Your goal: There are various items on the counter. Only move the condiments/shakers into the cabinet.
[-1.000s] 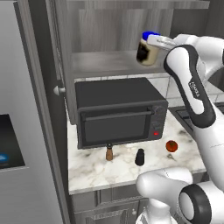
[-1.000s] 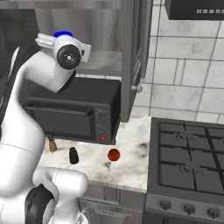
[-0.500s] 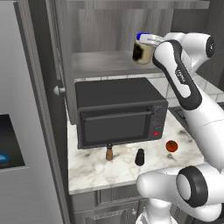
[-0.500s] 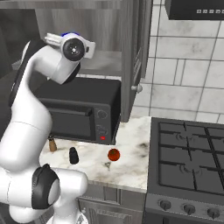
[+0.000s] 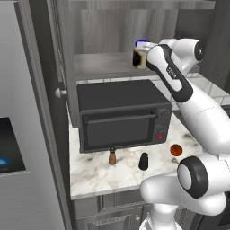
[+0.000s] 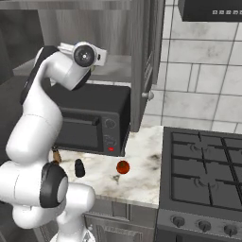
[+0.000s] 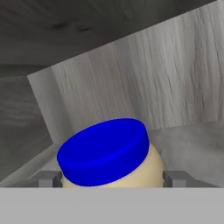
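My gripper (image 7: 112, 177) seems to pinch the cream jar with the blue lid (image 7: 105, 151) inside the grey wooden cabinet (image 7: 131, 78).

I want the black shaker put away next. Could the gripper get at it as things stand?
Probably not right away: the gripper is shut on the jar up at the cabinet shelf. The black shaker itself stands free on the counter, in front of the toaster oven.

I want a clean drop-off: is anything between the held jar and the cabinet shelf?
Nothing visible. The hand holds the jar at the front of the cabinet, and the shelf ahead looks bare in the hand view. The toaster oven sits below the shelf.
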